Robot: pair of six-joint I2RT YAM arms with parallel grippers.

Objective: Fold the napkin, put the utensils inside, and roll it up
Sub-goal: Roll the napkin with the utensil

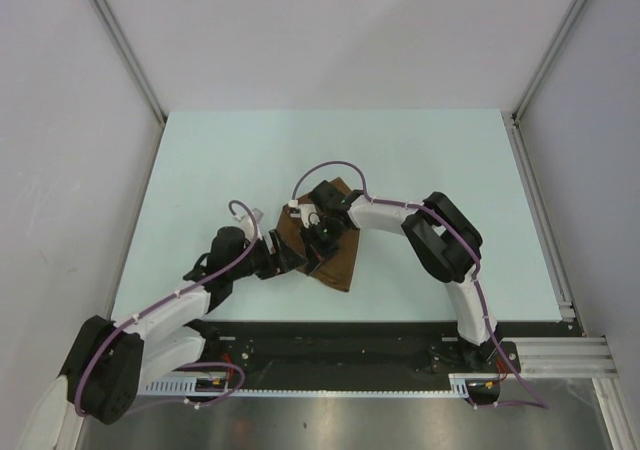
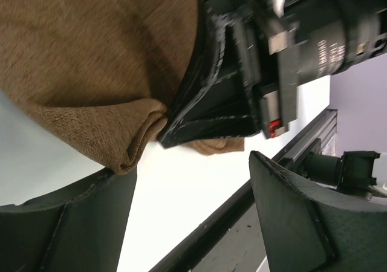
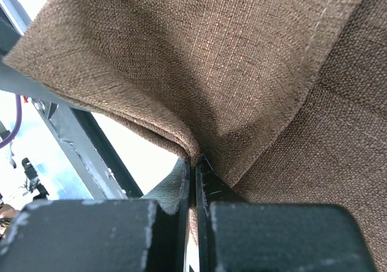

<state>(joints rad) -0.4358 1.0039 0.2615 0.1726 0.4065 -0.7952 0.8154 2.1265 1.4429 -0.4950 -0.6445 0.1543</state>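
Note:
The dark-brown napkin (image 1: 338, 261) lies on the pale table near its front edge, between the two arms. My right gripper (image 1: 322, 238) is over it, shut on a raised fold of the cloth (image 3: 195, 158); in the right wrist view the napkin (image 3: 242, 60) fills nearly the whole frame. My left gripper (image 1: 292, 257) sits at the napkin's left edge and is open, with the napkin's raised edge reaching in between its fingers (image 2: 66, 223). From the left wrist, the napkin's rolled edge (image 2: 121, 145) lies just past the left finger, and the right gripper's black fingers (image 2: 211, 103) pinch the cloth. No utensils are in view.
A black rail (image 1: 350, 332) runs along the table's near edge, close behind the left gripper (image 2: 193, 214). Grey walls and metal posts close in the table (image 1: 400, 160) on three sides. The purple cables loop above both arms.

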